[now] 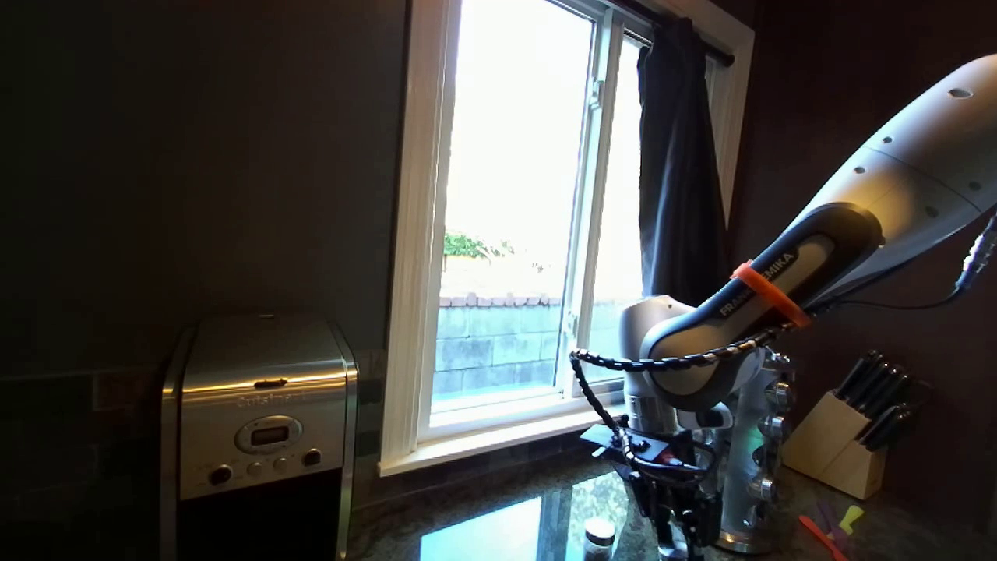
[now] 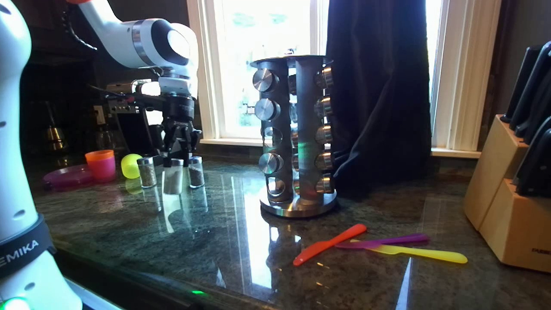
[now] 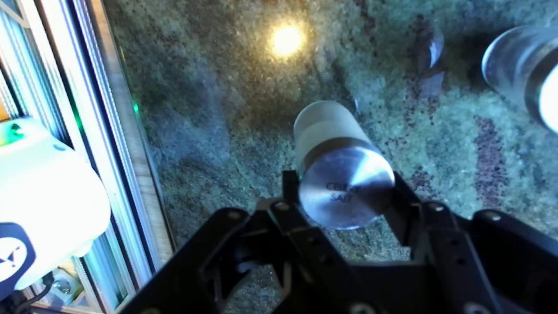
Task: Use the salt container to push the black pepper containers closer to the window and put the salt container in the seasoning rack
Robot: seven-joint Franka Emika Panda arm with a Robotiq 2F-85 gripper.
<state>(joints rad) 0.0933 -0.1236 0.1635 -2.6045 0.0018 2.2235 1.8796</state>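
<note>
The fingers [image 3: 404, 206] clasp the celery salt jar [image 3: 346, 185]. In an exterior view, pepper jars [image 2: 147, 173] flank the fingers.

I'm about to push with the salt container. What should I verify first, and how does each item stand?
1. Tool gripping the salt container: ok, clasped near its top.
2. Correct jar held: ok, lid shows the word SALT.
3. Pepper containers upright: ok, both.
4. Pepper identity: cannot tell, no lettering legible on either.
5. Salt container clear of the counter: cannot tell.
6. Free place in the seasoning rack: ok, apparently two.
</note>
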